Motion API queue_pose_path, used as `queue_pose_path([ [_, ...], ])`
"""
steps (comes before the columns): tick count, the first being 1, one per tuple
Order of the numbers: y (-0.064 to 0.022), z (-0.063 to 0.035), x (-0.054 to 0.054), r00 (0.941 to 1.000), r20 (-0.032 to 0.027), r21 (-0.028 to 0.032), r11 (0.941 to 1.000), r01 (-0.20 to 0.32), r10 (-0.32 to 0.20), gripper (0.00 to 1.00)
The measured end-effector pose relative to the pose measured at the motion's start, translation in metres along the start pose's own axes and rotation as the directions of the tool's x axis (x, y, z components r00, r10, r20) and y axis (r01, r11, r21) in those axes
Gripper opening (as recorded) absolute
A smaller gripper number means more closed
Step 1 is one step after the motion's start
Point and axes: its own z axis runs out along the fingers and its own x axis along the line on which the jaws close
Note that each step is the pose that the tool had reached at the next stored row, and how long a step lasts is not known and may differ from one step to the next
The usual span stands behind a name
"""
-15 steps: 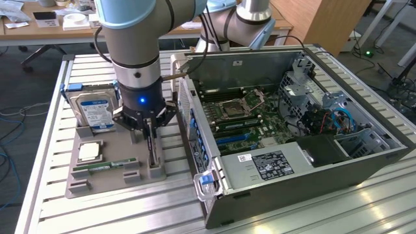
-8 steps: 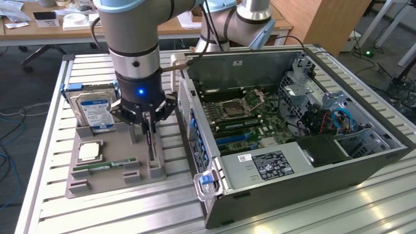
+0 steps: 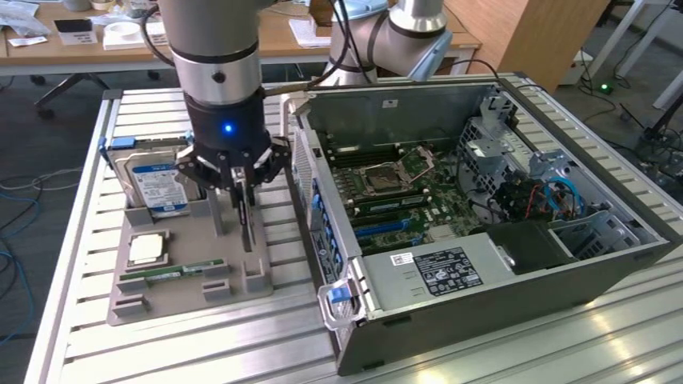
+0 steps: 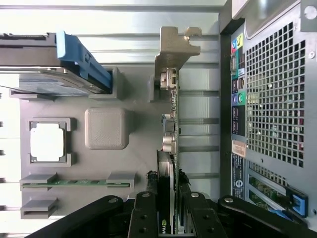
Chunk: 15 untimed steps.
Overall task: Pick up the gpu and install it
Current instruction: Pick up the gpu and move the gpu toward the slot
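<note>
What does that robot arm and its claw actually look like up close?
The arm is a smooth silver-grey tube ending in a black cylindrical wrist with a small glowing blue light. A thin black cable runs beside it. The gripper is black, with jointed linkage bars and two slim fingers dotted with small screw holes.

gpu (image 3: 246, 222) boxed in: hard drive (image 3: 155, 180) exterior view's left, case (image 3: 306, 172) wall just right; case open on top.
</note>
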Motion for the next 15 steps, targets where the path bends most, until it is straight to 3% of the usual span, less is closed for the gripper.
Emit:
queue_pose_path([
  [15, 0.0018, -0.0416, -0.001, 1.0000, 0.0000, 0.0000, 1.0000, 0.000, 0.000, 0.26],
])
